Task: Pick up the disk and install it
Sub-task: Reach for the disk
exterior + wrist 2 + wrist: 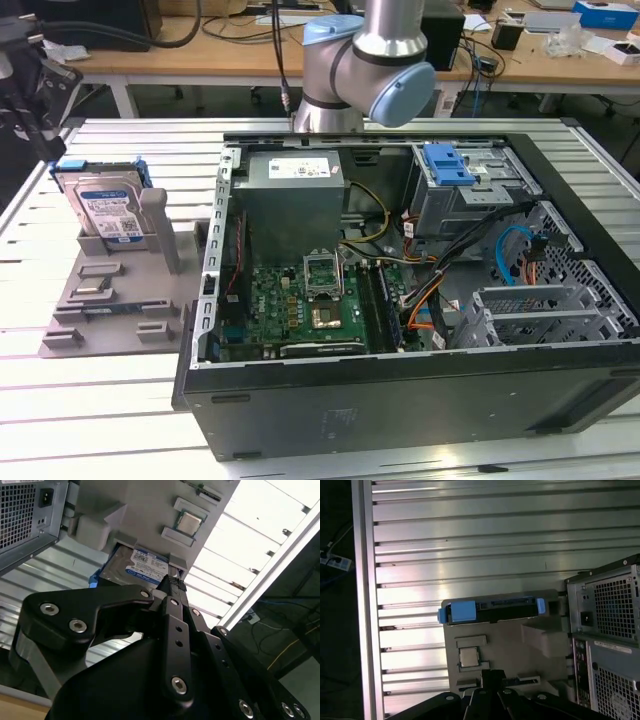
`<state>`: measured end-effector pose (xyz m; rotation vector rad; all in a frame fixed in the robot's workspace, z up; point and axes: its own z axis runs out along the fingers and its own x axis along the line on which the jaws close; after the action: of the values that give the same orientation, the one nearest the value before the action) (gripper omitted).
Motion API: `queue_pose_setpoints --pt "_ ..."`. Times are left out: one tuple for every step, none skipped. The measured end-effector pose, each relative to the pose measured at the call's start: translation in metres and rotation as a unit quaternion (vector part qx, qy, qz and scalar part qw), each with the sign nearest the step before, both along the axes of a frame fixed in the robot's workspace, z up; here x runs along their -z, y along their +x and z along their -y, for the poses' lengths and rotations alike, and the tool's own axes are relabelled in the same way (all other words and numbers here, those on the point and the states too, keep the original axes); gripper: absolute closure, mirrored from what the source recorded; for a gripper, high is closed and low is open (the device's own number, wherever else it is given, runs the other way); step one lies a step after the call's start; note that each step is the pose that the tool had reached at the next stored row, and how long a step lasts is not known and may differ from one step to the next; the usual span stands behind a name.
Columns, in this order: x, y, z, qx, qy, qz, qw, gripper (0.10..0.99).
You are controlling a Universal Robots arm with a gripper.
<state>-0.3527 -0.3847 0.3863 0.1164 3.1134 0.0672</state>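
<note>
Hovering over the grey holder [110, 300], the end effector [171, 582] was closed together on nothing. The disk [108, 215] stood on edge in a slot of that holder on the counter [100, 420], to the exterior view's left of the open computer case [400, 400], untouched. Descending while closed would likely ram the disk's upper edge. A grip landing on the blue bracket [460, 612] instead of the metal body might slip, and an off-vertical pull could jam the disk in its slot or drag the holder along.
</note>
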Motion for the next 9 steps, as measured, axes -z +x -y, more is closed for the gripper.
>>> queue_pose_setpoints --pt "0.0001 -0.0014 -0.0011 0.000 -0.0001 -0.0001 1.0000 0.980" --pt "0.0002 -0.0027 -0.0025 0.000 -0.0001 -0.0002 1.0000 0.980" --pt "0.0003 -0.0036 -0.0040 0.000 -0.0001 -0.0001 1.0000 0.980" --pt "0.0005 -0.0047 -0.0060 0.000 -0.0001 -0.0001 1.0000 0.980" --pt "0.0006 -0.0054 -0.0067 0.000 -0.0001 -0.0001 1.0000 0.980" --pt "0.0006 -0.0059 -0.0071 0.000 -0.0002 -0.0001 1.0000 0.980" --pt "0.0006 -0.0060 -0.0072 0.000 -0.0001 -0.0001 1.0000 0.980" --pt "0.0006 -0.0060 -0.0072 0.000 -0.0002 -0.0001 1.0000 0.980" --pt "0.0006 -0.0061 -0.0073 0.000 -0.0001 -0.0001 1.0000 0.980"
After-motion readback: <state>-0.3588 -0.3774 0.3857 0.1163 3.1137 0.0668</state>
